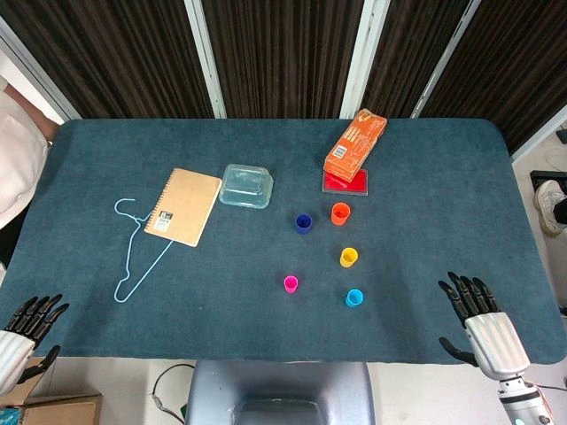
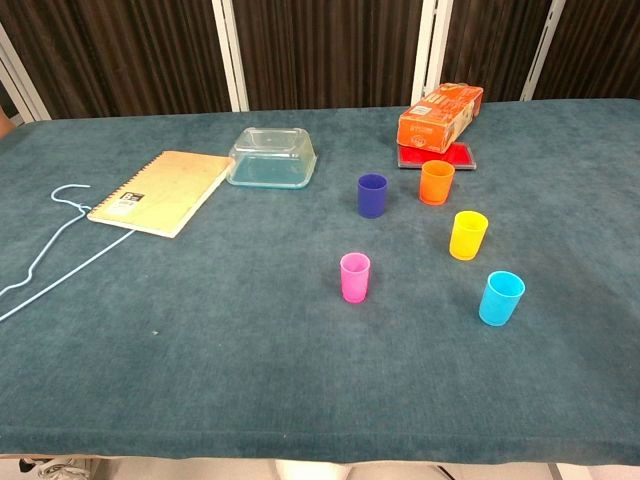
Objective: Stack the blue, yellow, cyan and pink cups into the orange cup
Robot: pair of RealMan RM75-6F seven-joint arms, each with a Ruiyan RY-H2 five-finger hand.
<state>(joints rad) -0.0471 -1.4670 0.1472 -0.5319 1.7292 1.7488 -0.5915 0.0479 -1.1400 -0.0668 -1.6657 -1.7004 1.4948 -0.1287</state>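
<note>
A: Five cups, all upright and apart, right of the table middle. Orange cup (image 1: 340,213) farthest back, just before the red tray (image 1: 345,182) and the orange box (image 1: 354,144). Blue cup (image 1: 303,223) just left of it.

B: And the others?

A: Yellow cup (image 1: 349,258) closer to the front edge, cyan cup (image 1: 354,297) closer again, pink cup (image 1: 291,284) left of cyan. Nothing nested yet, so task not begun, judging by this.

B: Hands?

A: Right hand (image 1: 478,317) at the front edge near the right corner, fingers spread, grasping nothing. Left hand (image 1: 27,326) off the front left corner, fingers also apart and released. Probably parked so, low and outside, to leave the table free for view. Neither seen from the chest camera.

B: Reason for cups on the right?

A: Likely within reach of the right hand; cyan nearest to it. Notebook (image 1: 182,206), hanger (image 1: 137,251) and clear container (image 1: 245,186) toward the left and back, out of the way.
</note>
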